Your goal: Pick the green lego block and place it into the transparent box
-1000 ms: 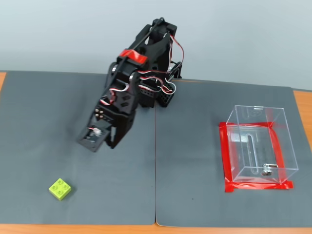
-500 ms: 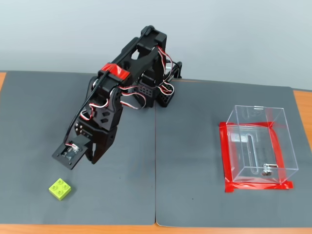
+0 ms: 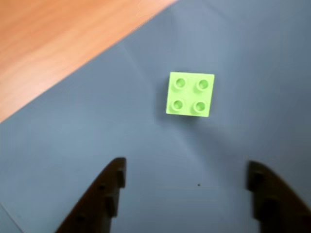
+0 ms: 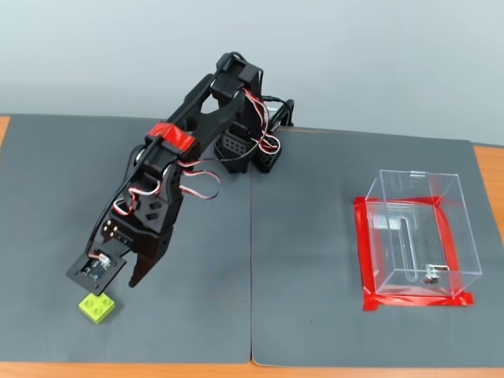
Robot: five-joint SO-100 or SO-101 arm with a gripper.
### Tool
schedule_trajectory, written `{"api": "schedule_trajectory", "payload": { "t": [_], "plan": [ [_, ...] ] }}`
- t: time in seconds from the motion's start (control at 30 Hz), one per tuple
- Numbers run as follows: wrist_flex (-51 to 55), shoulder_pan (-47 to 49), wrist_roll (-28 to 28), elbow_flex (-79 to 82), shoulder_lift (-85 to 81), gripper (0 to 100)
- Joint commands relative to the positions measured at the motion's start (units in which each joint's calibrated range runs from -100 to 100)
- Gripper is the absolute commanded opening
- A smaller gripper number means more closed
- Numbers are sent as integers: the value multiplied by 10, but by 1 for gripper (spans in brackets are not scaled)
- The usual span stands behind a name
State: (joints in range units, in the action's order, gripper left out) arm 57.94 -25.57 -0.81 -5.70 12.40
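At the lower left of the fixed view the block [image 4: 95, 308] lies ungrasped on the mat beneath the gripper [image 4: 118, 282], whose jaws are spread wide and empty, so grasp, carry and release into the box [image 4: 417, 232] at right remain.

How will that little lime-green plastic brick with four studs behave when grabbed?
The small lime-green studded plastic brick looks rigid, so it probably won't bend. Its flat, squat shape suggests no rolling or tipping. The smooth sides might slip slightly in the open hand.
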Motion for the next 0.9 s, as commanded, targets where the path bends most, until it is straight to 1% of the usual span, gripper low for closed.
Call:
{"api": "schedule_trajectory", "payload": {
  "t": [0.0,0.1,0.13,0.33,0.53,0.67,0.87],
  "plan": [
    [-14,-10,-1,-31,7,35],
    [-20,-14,-1,-31,19,44],
    [-21,-14,-1,-31,21,45],
    [-68,-14,-2,-31,43,45],
    [-78,-15,-2,-32,71,45],
    [-109,-15,-2,-32,93,45],
    [-124,-14,-2,-32,113,45]
  ]
}}
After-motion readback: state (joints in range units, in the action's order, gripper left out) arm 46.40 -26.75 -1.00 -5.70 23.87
